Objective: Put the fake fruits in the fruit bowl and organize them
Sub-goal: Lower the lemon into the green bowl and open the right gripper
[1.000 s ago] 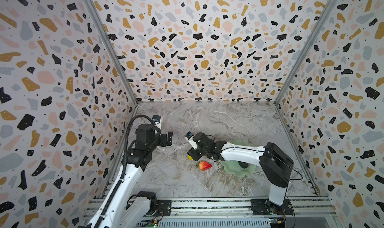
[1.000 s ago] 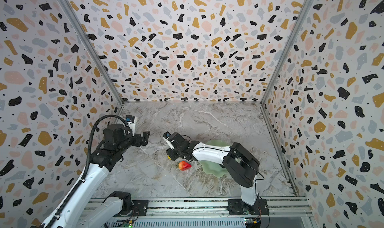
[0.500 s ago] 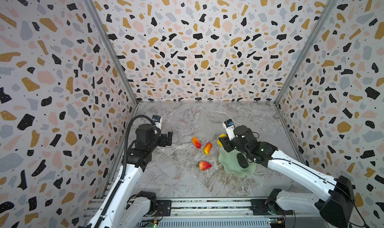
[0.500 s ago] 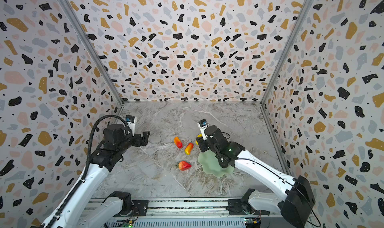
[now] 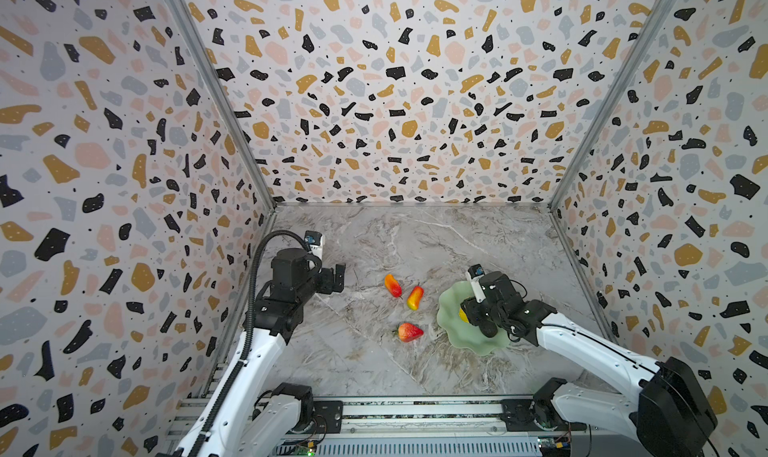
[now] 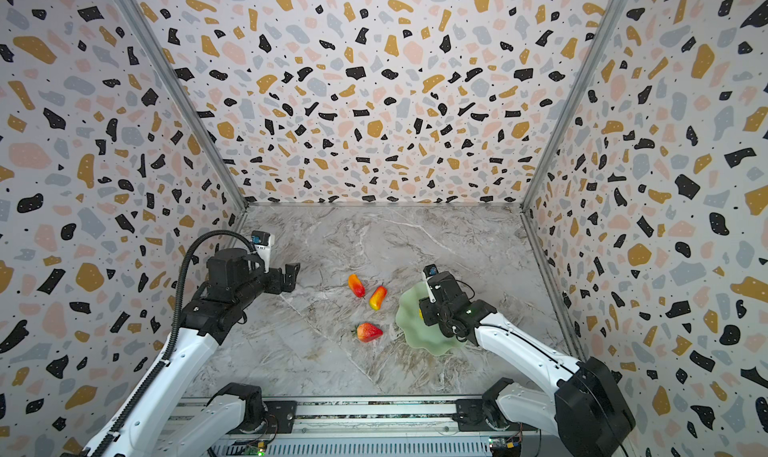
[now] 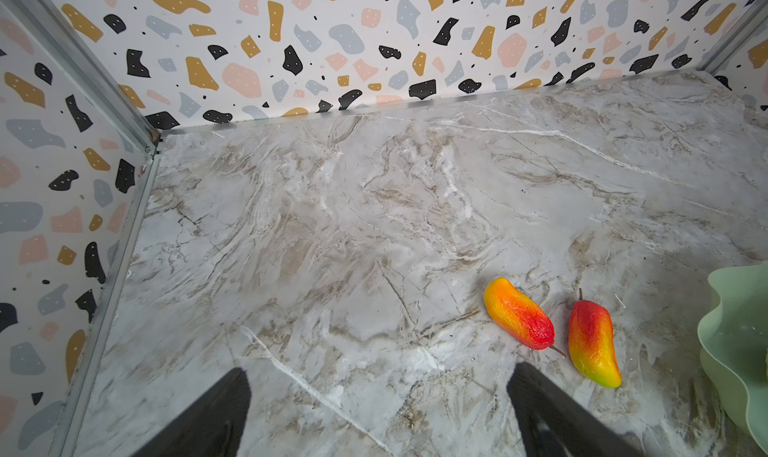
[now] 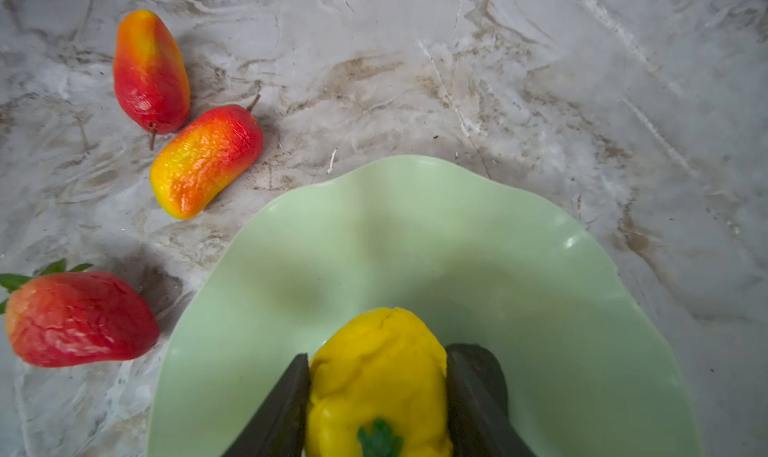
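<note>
The lemon [image 8: 378, 388] is clamped in the right gripper [image 8: 377, 361], low over the bowl [image 8: 540, 288]. It should be eased down beside the dark fruit [image 5: 488, 330], then released gently. The left gripper [image 7: 380, 369] is held wide, empty.

The right gripper [image 5: 466, 314], clamped on the bumpy, glossy yellow citrus [image 8: 374, 376], drew back from the two elongated red-yellow fake fruits [image 5: 392, 285] [image 5: 414, 297], uncovering them. It crossed the wavy rim and ended over the hollow of the pale mint-green scalloped fruit bowl [image 5: 449, 330], while its arm's elbow swung out rightward.
</note>
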Controlling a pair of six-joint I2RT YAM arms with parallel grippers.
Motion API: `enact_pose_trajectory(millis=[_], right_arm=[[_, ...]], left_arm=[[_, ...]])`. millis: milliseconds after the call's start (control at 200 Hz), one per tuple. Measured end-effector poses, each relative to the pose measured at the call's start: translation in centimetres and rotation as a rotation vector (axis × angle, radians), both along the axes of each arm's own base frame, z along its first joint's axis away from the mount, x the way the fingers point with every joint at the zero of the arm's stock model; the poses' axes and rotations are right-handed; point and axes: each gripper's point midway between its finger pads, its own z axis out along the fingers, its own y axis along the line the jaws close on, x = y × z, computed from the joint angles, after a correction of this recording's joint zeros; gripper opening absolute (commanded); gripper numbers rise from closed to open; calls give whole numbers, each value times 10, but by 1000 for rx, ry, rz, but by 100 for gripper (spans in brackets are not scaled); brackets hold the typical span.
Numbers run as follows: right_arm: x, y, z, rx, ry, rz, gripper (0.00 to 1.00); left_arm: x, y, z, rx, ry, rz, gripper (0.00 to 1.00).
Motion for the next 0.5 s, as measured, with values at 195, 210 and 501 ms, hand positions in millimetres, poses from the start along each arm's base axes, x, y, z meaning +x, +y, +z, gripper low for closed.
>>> enact_pose_trajectory(millis=[195, 210, 501], right_arm=[[5, 6, -13, 22, 14, 9, 34], [5, 7, -13, 24, 14, 10, 34], [12, 12, -18, 33, 8, 12, 49]], left_arm=[[0, 0, 0, 0, 0, 0, 100], [0, 0, 0, 0, 0, 0, 100], [0, 0, 0, 0, 0, 0, 100]])
